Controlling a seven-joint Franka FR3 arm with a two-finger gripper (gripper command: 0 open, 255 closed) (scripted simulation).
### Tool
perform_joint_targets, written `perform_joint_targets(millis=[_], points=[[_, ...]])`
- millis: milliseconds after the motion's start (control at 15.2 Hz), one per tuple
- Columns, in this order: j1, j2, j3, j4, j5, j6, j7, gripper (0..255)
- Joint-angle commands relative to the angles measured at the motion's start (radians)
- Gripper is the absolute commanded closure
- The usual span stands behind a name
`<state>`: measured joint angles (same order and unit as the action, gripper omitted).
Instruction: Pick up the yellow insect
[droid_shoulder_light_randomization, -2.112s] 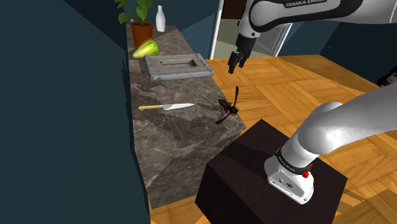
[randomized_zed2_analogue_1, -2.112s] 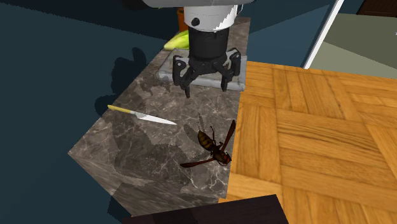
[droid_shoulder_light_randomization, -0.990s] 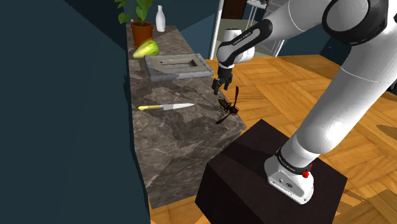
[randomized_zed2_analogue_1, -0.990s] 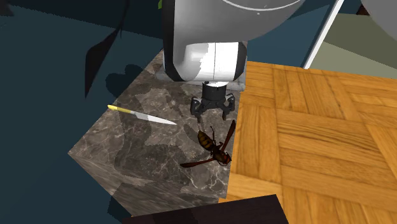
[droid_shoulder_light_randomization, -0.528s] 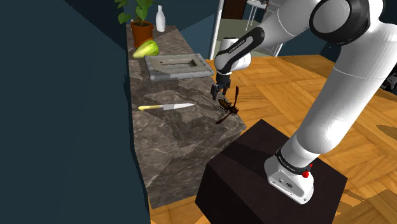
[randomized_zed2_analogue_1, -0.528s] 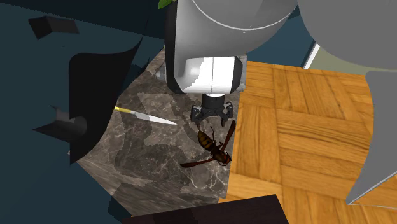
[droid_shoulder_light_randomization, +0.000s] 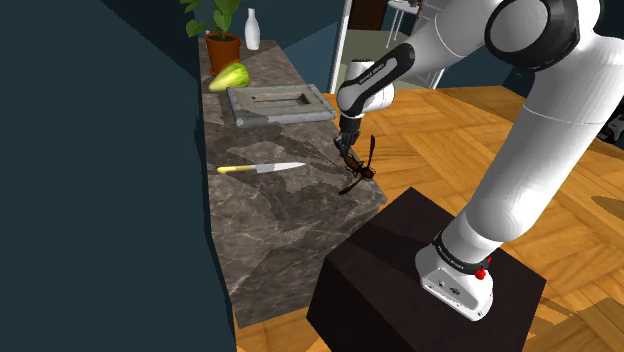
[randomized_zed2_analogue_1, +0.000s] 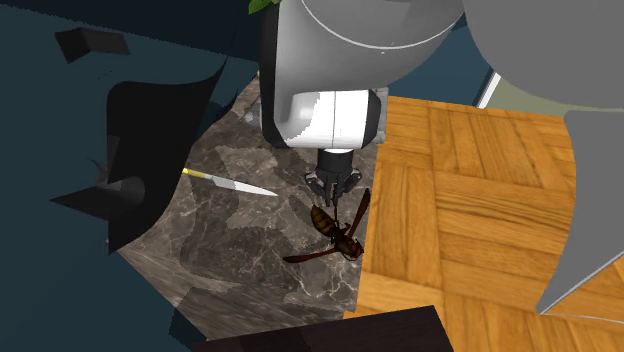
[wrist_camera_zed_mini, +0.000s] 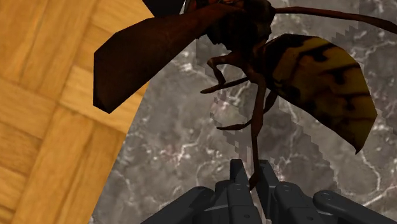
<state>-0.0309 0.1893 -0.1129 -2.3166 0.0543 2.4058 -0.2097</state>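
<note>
Since the frame half a second earlier, the pincer (randomized_zed2_analogue_1: 333, 195) has closed from a spread stance to a narrow gap; arm position is otherwise unchanged.

1. Pincer state: the fingers (wrist_camera_zed_mini: 236, 173) are drawn nearly together on one thin leg (wrist_camera_zed_mini: 257, 127) of the insect (randomized_zed2_analogue_1: 338, 230). The hold is on that leg alone.
2. Target position: the insect lies on the marbled desk (randomized_zed2_analogue_1: 250, 250), close to the edge that borders the wooden floor (randomized_zed2_analogue_1: 480, 200), with one wing reaching out over that edge.
3. Governing relation: the body sits just beyond the fingertips, not between them. In the second exterior view it lies immediately below the pincer, long axis running away from the pincer toward the desk's near corner. In the wrist view the yellow-banded abdomen (wrist_camera_zed_mini: 324, 83) lies ahead of the fingertips and off to one side.
4. Judgement: a lift would hang the body off-centre from the leg. Expect swing or slip.
</note>
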Motion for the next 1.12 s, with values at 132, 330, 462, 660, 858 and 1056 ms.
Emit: perform_joint_targets(millis=[132, 330, 462, 660, 858, 1056], points=[[0.000, 0.000, 0.000, 0.000, 0.000, 0.000, 0.001, 255], [0.002, -0.033, -0.002, 0.005, -0.007, -0.038, 0.006, 255], [0.002, -0.054, -0.003, 0.010, -0.011, -0.064, 0.010, 255], [0.003, -0.084, -0.004, 0.019, -0.018, -0.102, 0.014, 255], [0.003, -0.112, -0.005, 0.030, -0.023, -0.141, 0.019, 255], [0.004, -0.139, -0.005, 0.043, -0.028, -0.181, 0.022, 255]])
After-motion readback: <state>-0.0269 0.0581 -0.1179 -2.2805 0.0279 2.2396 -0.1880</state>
